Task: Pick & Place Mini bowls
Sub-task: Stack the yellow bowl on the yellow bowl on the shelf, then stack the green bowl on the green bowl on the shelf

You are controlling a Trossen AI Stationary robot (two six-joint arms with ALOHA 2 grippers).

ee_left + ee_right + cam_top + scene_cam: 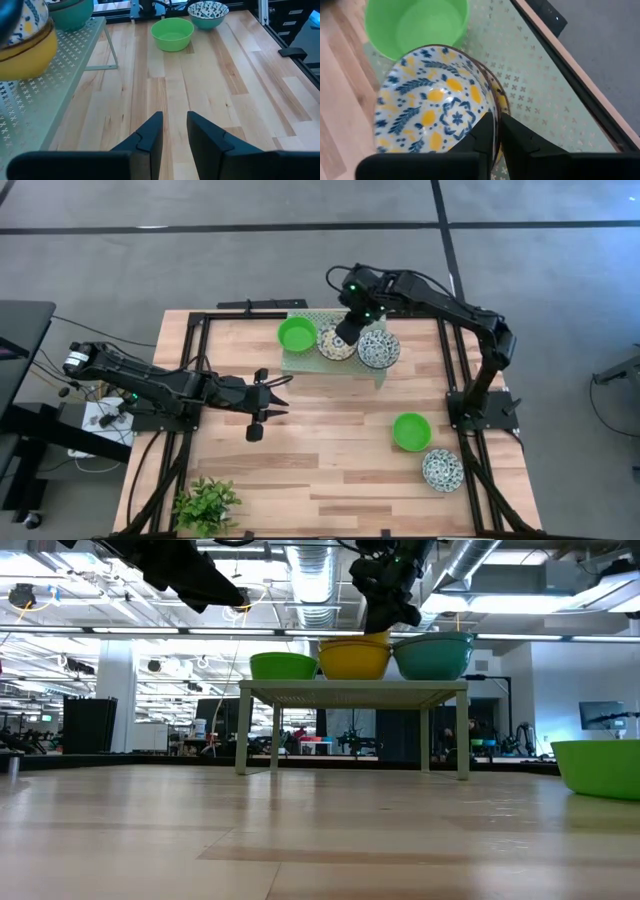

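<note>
So far, mini bowls sat in a row on the pale green rack [300,358] at the far side of the table [330,460]: a plain green bowl [296,334], then a yellow-and-blue flower bowl [335,343] in the middle with another held just above it, then a blue flower bowl [379,349] with a teal outside. The right gripper [496,131] was over the middle bowl, and its two fingers were close together with the rim of the upper flower bowl pinched between them, one finger inside and one outside. In the low view the bowl looked like it was just above the other yellow bowl, so this step seemed nearly done; the gripper only needed to set it down and let go. Two more bowls were left on the bare wood near the right arm's base: another green bowl [411,431] and, just beside it toward the near edge, a white bowl with blue flowers [442,469]. At least six bowls showed in these pictures, so the job looked a bit more than half done. The left gripper [174,131] waited above the middle of the table, holding nothing, its fingers only a little apart. A small leafy plant [206,505] stood at the near left corner, away from all the bowls
</note>
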